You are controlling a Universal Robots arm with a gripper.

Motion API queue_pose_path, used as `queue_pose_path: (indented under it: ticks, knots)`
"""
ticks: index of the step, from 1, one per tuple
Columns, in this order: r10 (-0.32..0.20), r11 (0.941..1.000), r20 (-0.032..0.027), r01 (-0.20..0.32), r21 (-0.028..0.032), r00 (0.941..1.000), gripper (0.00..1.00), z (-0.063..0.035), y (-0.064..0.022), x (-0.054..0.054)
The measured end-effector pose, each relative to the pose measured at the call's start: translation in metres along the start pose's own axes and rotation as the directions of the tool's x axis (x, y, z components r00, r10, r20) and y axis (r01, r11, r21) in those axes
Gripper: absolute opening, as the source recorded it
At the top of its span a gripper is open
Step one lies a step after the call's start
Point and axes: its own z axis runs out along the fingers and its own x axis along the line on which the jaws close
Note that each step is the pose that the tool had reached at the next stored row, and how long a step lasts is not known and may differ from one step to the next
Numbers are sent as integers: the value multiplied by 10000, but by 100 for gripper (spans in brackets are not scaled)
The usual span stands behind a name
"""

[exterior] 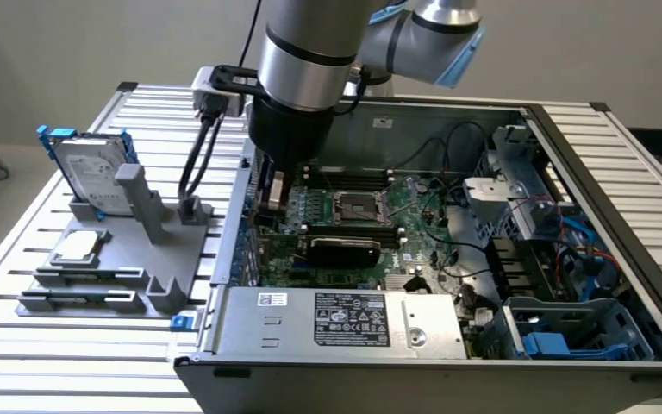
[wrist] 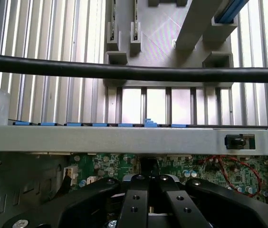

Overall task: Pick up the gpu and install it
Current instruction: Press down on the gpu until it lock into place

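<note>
Claw: my claw (wrist: pixel 148 199) is sitting fully closed, fingers pressed together, reaching down inside the open computer case (exterior: pixel 607 207) over the motherboard (exterior: pixel 354 216).
Holding: nothing is pinched between my fingers.
Gpu: the gpu (exterior: pixel 343 251) is standing on edge on the motherboard, black shroud facing the exterior camera, long axis running across the exterior view.
Writing: the power supply (exterior: pixel 343 322) is carrying a label too small to read.
Tabletop: the hard drive (exterior: pixel 87 168) is standing upright in its grey holder (exterior: pixel 135 259).

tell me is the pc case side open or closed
Open. The computer case lies with its side panel off, so the motherboard and cables show from above, and the gripper reaches inside.
</note>
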Motion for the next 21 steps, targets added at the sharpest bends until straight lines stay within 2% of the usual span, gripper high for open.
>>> queue_pose_path:
  ticks: [4,10,21]
  knots:
    - [33,10000,-50,-33,-46,10000,11,-4,2,-12]
    - [65,10000,-95,-66,-62,9999,11,-7,3,-34]
    - [233,9997,-114,-234,-101,9997,11,-24,8,-53]
